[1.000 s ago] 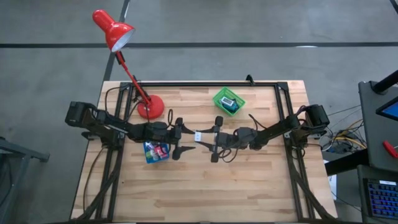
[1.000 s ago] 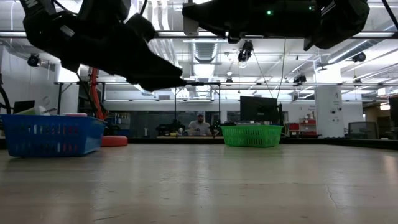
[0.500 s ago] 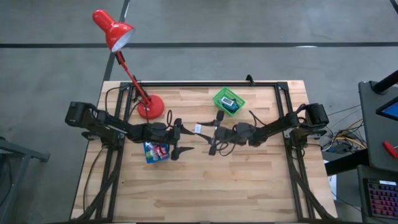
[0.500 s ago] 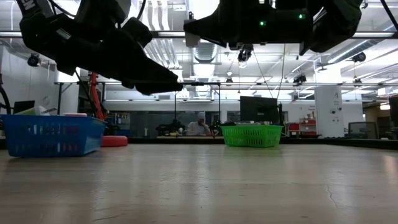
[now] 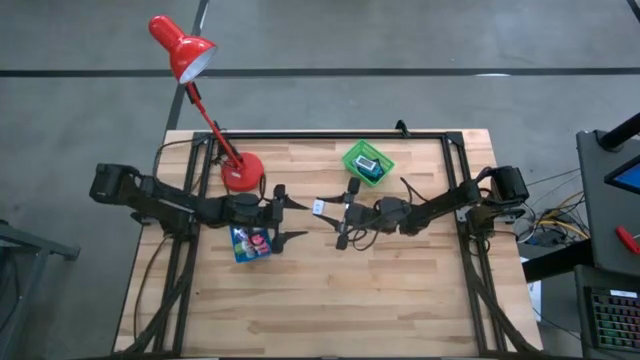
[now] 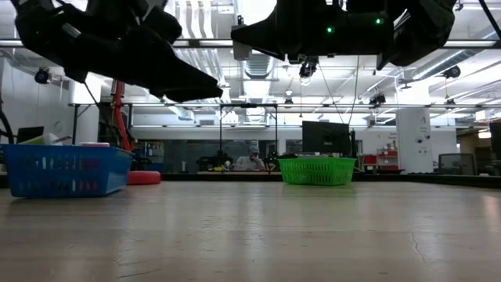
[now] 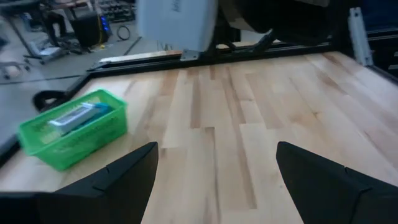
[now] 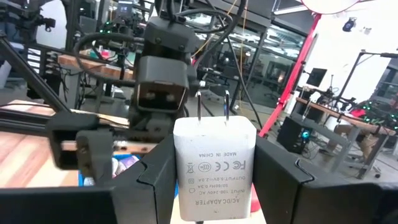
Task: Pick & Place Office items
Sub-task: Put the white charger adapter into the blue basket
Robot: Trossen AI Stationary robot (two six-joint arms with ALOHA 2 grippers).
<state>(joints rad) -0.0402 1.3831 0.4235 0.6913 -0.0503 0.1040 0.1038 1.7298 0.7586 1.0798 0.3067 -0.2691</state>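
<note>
**Left arm pulled back, charger held mid-table**

Your left gripper (image 5: 285,212) has drawn back toward the table's (image 5: 400,300) left edge since a second ago; its jaws stand wide, holding nothing, beside the blue tray (image 5: 250,243). Your right gripper (image 5: 338,222) has shifted slightly toward the back edge and stays clenched on a white charger (image 5: 318,207), raised above the table's middle.

Only the right wrist view shows the charger (image 8: 214,168) as a wall plug, prongs up, between the fingers (image 8: 155,180). The high and left wrist views show a flat piece inside the green basket (image 7: 71,130) near the back edge.
</note>
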